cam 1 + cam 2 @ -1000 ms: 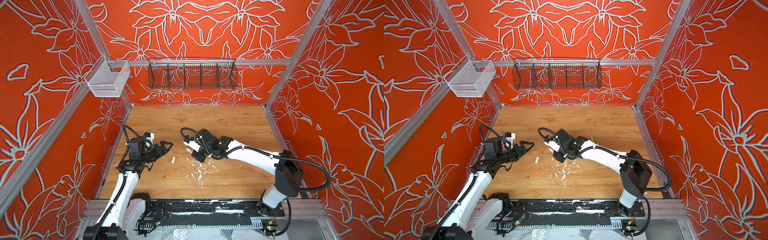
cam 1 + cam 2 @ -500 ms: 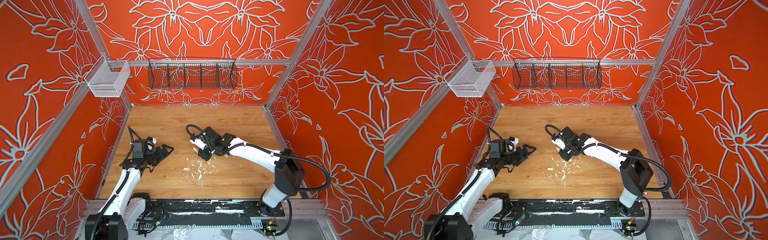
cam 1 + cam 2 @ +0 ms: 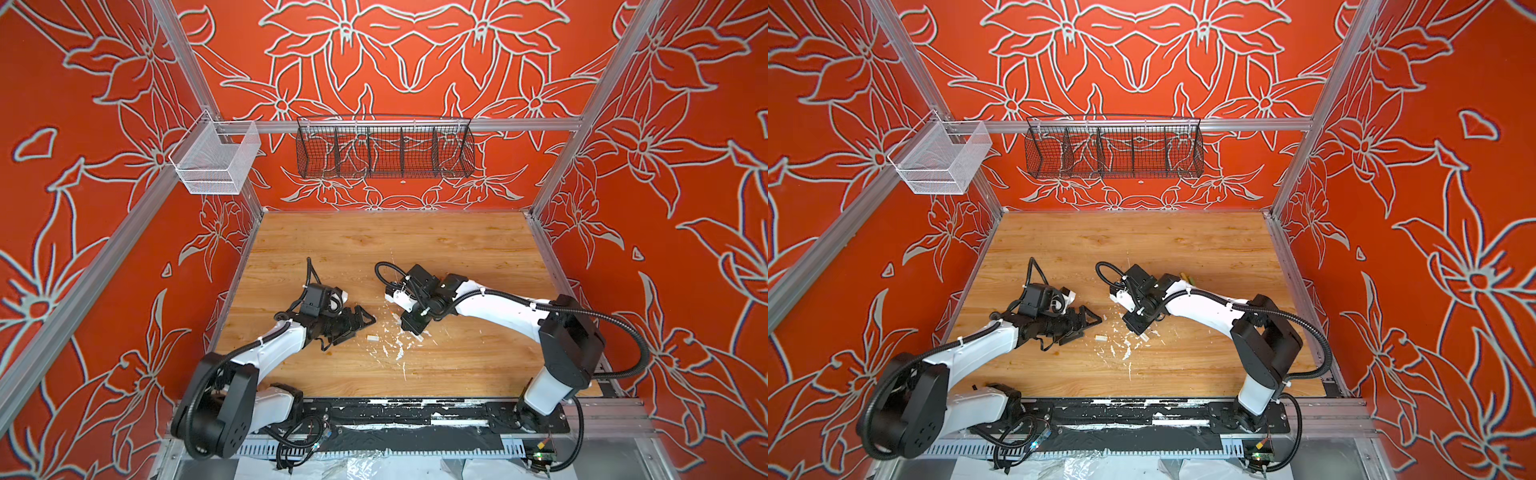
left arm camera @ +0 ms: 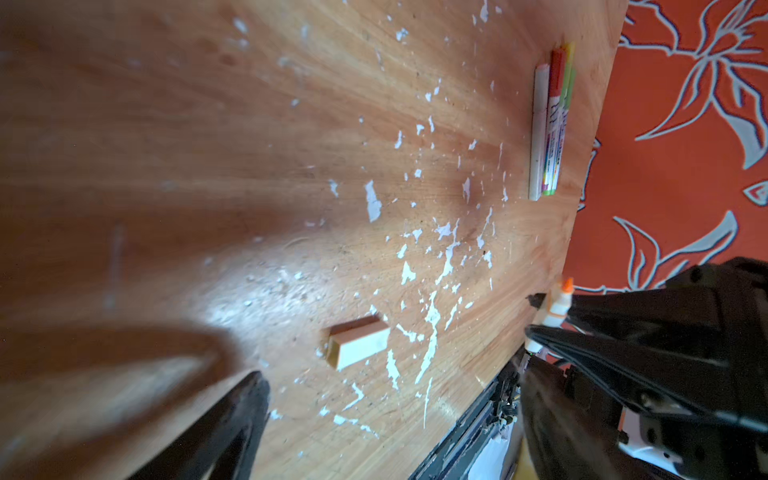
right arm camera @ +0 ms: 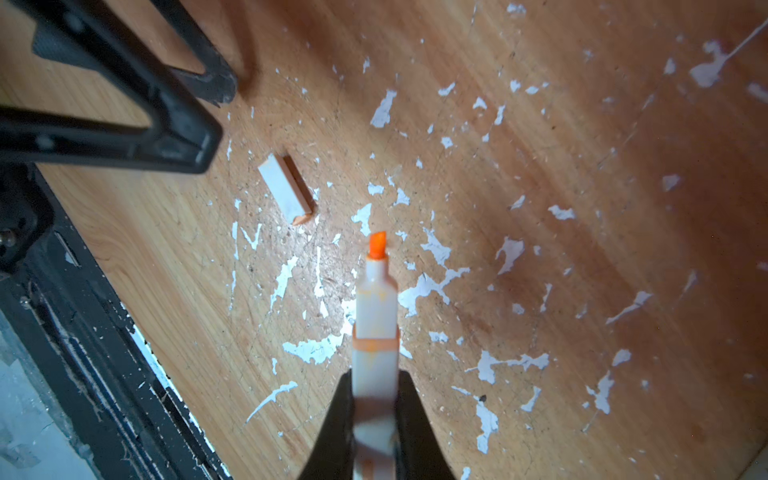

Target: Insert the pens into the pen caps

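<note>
Spread wide, the left hand [image 3: 365, 328] hung left of centre in both top views, gripping nothing. Just right of it a pale cap [image 3: 372, 338] lay on the counter [image 3: 374, 249]. Right of that, the right hand [image 5: 375, 384] pinched an orange-tipped pen [image 5: 376, 307].

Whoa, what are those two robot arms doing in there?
They're putting pens into their caps. The right hand is squeezed shut on an orange-tipped pen with no cap on, its tip sticking out over the wooden table. A loose cap lies on the table close by. The left hand is wide open next to it, holding nothing. A few other pens lie together near the table's edge. Pen and cap aren't joined yet.
</note>
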Available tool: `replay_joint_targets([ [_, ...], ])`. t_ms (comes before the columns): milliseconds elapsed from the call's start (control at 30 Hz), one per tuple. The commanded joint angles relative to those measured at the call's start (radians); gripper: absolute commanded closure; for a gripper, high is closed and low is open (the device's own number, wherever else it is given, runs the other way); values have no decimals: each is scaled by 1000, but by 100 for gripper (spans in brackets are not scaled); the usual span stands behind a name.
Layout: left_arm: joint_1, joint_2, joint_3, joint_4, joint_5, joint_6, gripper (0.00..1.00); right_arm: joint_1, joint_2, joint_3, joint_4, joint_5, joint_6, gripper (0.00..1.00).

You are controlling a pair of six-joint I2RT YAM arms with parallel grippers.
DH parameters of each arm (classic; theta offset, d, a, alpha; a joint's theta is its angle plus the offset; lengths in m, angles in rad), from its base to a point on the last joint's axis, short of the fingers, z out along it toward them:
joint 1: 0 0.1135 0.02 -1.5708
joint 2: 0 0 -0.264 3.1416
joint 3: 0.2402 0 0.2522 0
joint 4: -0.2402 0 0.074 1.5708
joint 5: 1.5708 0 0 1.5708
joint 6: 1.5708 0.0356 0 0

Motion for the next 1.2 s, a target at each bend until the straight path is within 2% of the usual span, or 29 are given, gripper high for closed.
replay_joint_targets([
  [0,-40,58,48,86,50,29,7,5,-45,-53,3,-19,60,100],
  [200,-92,178,109,84,46,68,8,3,-119,-148,33,-3,118,100],
  [300,-106,222,155,-11,57,99,11,3,-143,-162,18,27,133,100],
  [533,-200,137,104,-171,-60,92,12,-51,-216,-193,11,81,186,100],
  [733,-290,126,74,-118,-66,38,12,-57,-263,-199,21,78,157,100],
  [1167,-290,189,176,-250,-306,11,16,-55,-324,-243,21,31,135,100],
])
